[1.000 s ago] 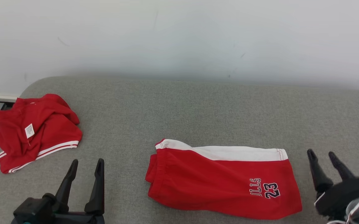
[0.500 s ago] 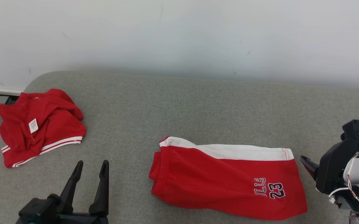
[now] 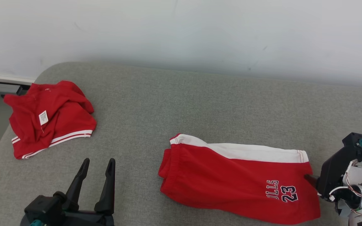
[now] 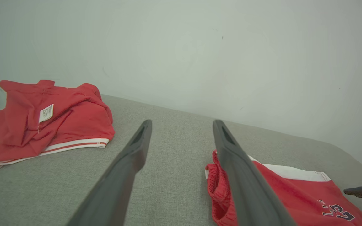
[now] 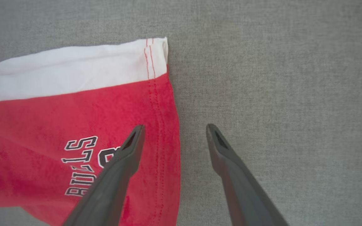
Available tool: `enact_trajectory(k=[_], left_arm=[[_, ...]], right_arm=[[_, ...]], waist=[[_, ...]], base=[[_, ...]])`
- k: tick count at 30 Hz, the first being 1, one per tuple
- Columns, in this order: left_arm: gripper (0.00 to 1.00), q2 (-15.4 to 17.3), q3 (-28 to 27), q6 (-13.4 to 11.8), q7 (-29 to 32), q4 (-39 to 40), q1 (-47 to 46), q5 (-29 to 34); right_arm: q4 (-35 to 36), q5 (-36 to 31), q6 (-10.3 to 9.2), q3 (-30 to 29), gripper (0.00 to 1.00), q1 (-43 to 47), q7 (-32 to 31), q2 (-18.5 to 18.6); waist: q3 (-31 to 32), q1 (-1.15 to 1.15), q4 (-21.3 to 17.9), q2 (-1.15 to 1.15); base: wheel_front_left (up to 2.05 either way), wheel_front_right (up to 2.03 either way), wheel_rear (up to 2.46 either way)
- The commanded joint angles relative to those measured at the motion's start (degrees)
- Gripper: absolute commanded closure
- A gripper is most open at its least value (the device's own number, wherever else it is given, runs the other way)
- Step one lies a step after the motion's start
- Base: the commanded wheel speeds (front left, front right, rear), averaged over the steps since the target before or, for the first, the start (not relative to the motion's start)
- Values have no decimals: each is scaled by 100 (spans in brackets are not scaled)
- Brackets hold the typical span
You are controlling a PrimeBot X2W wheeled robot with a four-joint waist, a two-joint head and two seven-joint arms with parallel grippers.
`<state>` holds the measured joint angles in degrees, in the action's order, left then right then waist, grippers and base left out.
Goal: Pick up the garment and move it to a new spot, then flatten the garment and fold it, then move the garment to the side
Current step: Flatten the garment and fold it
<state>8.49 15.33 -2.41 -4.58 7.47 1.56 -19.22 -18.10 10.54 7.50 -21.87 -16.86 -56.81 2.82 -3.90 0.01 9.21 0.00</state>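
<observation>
Pale wall [image 3: 181, 31] across the back, and in front of it the grey cushion [image 3: 199, 103] that carries everything.

Biggest thing on it: the red shorts [image 3: 231, 182], lying flat in the front right part of the cushion, close to the front edge. The elastic waistband faces left, the stitched hem faces right, and a white band runs along the far side. Navy lettering [image 3: 283, 191] with a "23" sits near the hem.

Over at the left edge, by the rounded far corner, there's a crumpled red top [image 3: 52, 119] with white stripes at its trim, well apart from the shorts.

Now the arms. The left gripper [image 3: 99, 160] is at the front edge, left of the shorts and clear of them. Its jaws are spread wide with nothing but bare grey cushion between them. In the left wrist view the bunched waistband lies just past one finger.

The right gripper [image 5: 175, 127] is right at the hem end, jaws wide apart and nothing clamped. Looking down its wrist view, one finger hangs over the red fabric beside the lettering, the other hangs over bare cushion, and the hem edge runs up between them. Whether either tip touches the cloth, I can't tell. From the head view a dark fingertip shows right at the hem.

Smallest of all: a white label [image 3: 43, 117] showing on the crumpled top.
</observation>
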Motion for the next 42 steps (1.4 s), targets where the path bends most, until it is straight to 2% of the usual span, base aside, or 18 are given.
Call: enact_trajectory(k=[1,9,16,17,18,19,22,23,27,32,36,42], left_arm=[[0,15,-11,35,-31,-23,-92,-27],[0,24,36,46,-53,-103,-132,-77],[0,10,101,53,-54,-147,-156,-95],[0,7,110,52,-55,-151,-158,-98],[0,7,110,52,-55,-151,-158,-98],[0,6,118,49,-56,-154,-156,-103],[0,17,128,38,-53,-164,-145,-113],[0,23,128,32,-52,-164,-142,-116],[0,42,126,4,-46,-155,-124,-122],[0,50,157,-3,-30,-123,-86,-138],[0,59,174,-17,-27,-111,-62,-154],[0,79,209,-12,-21,-110,-56,-179]], right_arm=[[-163,-13,-2,-47,0,-132,58,18],[-1119,-180,-2,-169,0,-611,71,17],[-1874,-168,-1,46,0,-940,280,2],[-1974,-130,-1,89,9,-973,321,-2],[-1974,-130,-1,89,9,-973,321,-2],[-2076,-99,-1,128,44,-1005,362,-5],[-2319,-72,-1,225,79,-1096,502,-14],[-2389,-67,-2,244,100,-1127,544,-11],[-2618,-112,-2,253,100,-1241,679,-1],[-2616,-513,-7,-109,100,-1274,698,41],[-2234,-1039,-7,-569,100,-1194,546,36],[-1158,-1800,-6,-1152,100,-983,-22,27]], waist=[[-27,-1,51,0],[-54,-1,159,0],[-43,-1,258,0],[-39,-1,271,0],[-39,-1,271,0],[-33,-1,282,0],[-18,-1,302,0],[-13,-1,305,0],[8,-1,289,0],[26,-1,250,0],[37,-1,230,0],[52,-1,245,0]], base=[[0,0,0],[0,0,0],[0,0,0],[0,0,0],[0,0,0],[0,0,0],[0,0,0],[0,0,0],[0,0,0],[0,0,0],[0,0,0],[0,0,0]])
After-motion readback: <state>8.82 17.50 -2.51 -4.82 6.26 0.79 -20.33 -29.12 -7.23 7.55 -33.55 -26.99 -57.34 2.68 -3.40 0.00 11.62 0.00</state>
